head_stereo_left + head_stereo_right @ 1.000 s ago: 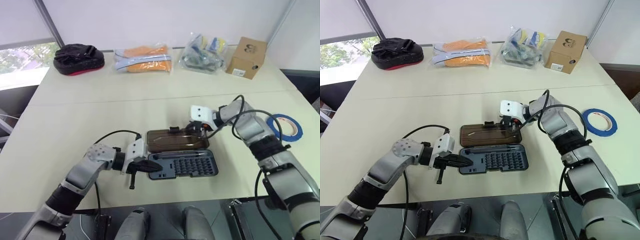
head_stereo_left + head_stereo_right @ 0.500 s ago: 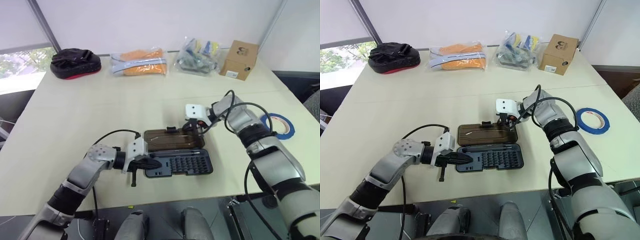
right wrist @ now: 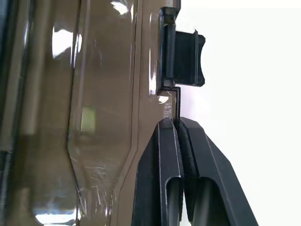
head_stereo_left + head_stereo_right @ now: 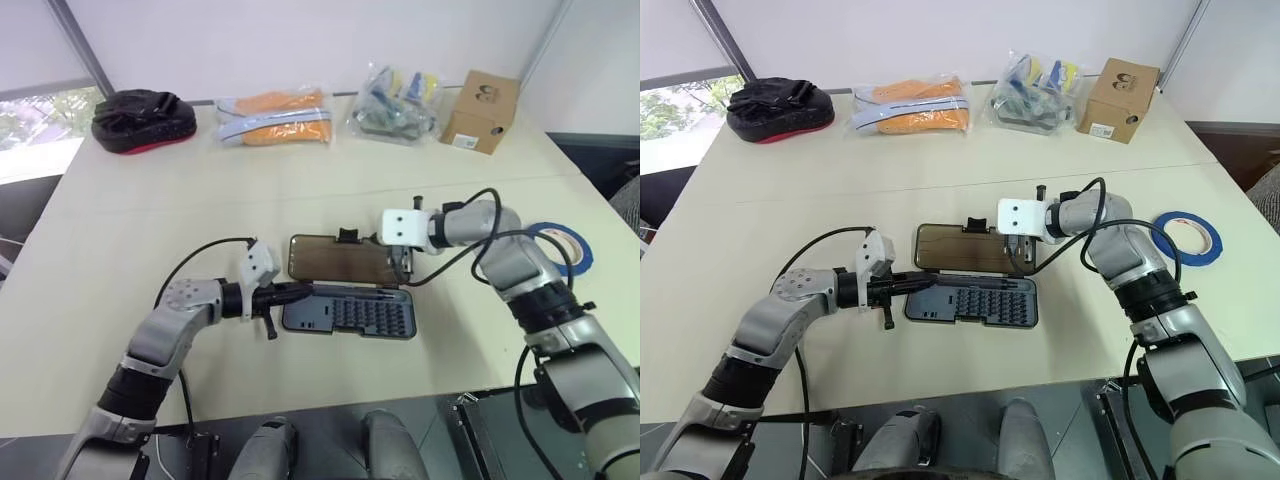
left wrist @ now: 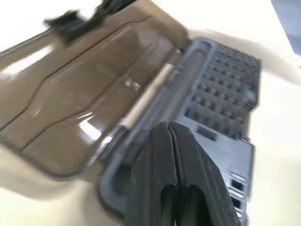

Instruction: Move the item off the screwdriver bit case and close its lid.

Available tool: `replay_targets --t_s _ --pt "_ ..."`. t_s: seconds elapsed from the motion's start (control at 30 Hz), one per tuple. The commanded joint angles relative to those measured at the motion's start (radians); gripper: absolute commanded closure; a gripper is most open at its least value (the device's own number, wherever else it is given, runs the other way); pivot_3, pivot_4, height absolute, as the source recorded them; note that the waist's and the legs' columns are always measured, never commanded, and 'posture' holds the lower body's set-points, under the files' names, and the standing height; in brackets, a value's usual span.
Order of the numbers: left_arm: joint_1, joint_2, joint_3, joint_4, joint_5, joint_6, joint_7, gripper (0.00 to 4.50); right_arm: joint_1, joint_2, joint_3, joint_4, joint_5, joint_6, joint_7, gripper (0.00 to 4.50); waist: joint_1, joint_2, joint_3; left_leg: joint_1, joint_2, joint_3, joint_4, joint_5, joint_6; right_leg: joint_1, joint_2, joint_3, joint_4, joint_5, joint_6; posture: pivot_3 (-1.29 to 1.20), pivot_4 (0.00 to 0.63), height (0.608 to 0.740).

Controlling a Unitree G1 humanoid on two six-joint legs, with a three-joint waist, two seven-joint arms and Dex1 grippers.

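1. The tape (image 4: 1186,233) lies on the table well right of the case (image 4: 971,288), so nothing blocks the lid (image 4: 965,250).
2. The right gripper (image 3: 178,141), clenched shut, pinches the lid's far edge beside the latch, apparently to lift it.
3. The left gripper (image 5: 173,155), clenched empty, moves above the case's tray near its left end.

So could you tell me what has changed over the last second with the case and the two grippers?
The lid has tilted up off the table, raised at its far edge by the shut right gripper. The shut left gripper has moved over the far-left corner of the grey tray. The blue tape roll stays on the table at the right.
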Motion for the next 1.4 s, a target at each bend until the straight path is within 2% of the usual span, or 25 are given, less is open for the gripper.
replay_targets --t_s 0.03,0.3,0.43,0.67,0.83,1.27,1.37,1.4 --pt "-0.037 -0.02 0.089 -0.051 -0.076 0.045 0.041 4.5 0.019 -0.013 -0.03 -0.122 -0.002 0.011 -0.026 4.47 0.001 0.0 0.0 0.0 0.0 0.0 0.0 0.0 0.0 0.0 0.0 0.0 0.0 0.0 0.0 0.0 0.15 0.74" --pt "-0.159 -0.063 0.268 -0.045 -0.23 0.149 0.154 4.5 0.046 -0.019 -0.022 -0.183 -0.035 -0.001 -0.075 4.47 0.006 -0.001 0.0 -0.001 0.0 0.0 0.002 0.0 0.0 0.0 0.0 0.0 0.0 0.0 0.0 0.0 0.15 0.74" --pt "-0.195 -0.05 0.301 0.028 -0.208 0.132 0.194 4.5 0.048 -0.018 -0.023 -0.189 -0.044 -0.003 -0.085 4.47 0.006 -0.001 0.0 -0.001 0.0 0.0 0.002 0.0 0.0 0.0 0.0 0.0 0.0 0.0 0.0 0.0 0.15 0.74" --pt "-0.217 -0.073 0.273 0.224 -0.085 -0.007 0.262 4.5 0.047 -0.017 -0.03 -0.216 -0.043 0.008 -0.088 4.47 0.006 -0.001 0.0 -0.001 -0.001 0.0 0.002 0.0 0.0 0.0 0.0 0.0 0.0 0.0 0.0 0.0 0.15 0.74" --pt "-0.205 -0.082 0.193 0.334 0.007 -0.115 0.202 4.5 0.064 -0.015 -0.032 -0.257 -0.038 0.029 -0.091 4.47 0.007 -0.001 0.001 -0.001 -0.001 0.0 0.003 0.0 0.0 0.0 0.0 0.0 0.0 0.0 0.0 0.0 0.15 0.74" --pt "-0.201 -0.095 0.118 0.327 0.001 -0.069 0.04 4.5 0.063 -0.023 -0.031 -0.267 -0.047 0.044 -0.1 4.47 0.007 -0.001 0.001 -0.002 -0.001 0.001 0.003 0.0 0.0 0.0 0.0 0.0 0.0 0.0 0.0 0.0 0.15 0.74" --pt "-0.201 -0.099 0.125 0.322 0.002 -0.056 0.035 4.5 0.06 -0.028 -0.034 -0.268 -0.046 0.051 -0.094 3.58 0.008 -0.001 0.001 -0.002 -0.001 0.001 0.003 0.0 0.0 0.001 0.0 0.0 0.0 0.0 0.0 0.0 0.15 0.74" --pt "-0.201 -0.1 0.126 0.321 0.003 -0.054 0.034 4.5 0.058 -0.03 -0.035 -0.268 -0.047 0.055 -0.091 3.08 0.008 -0.001 0.001 -0.002 -0.001 0.001 0.003 0.0 0.0 0.001 0.0 0.0 0.0 0.0 0.0 0.0 0.15 0.74"
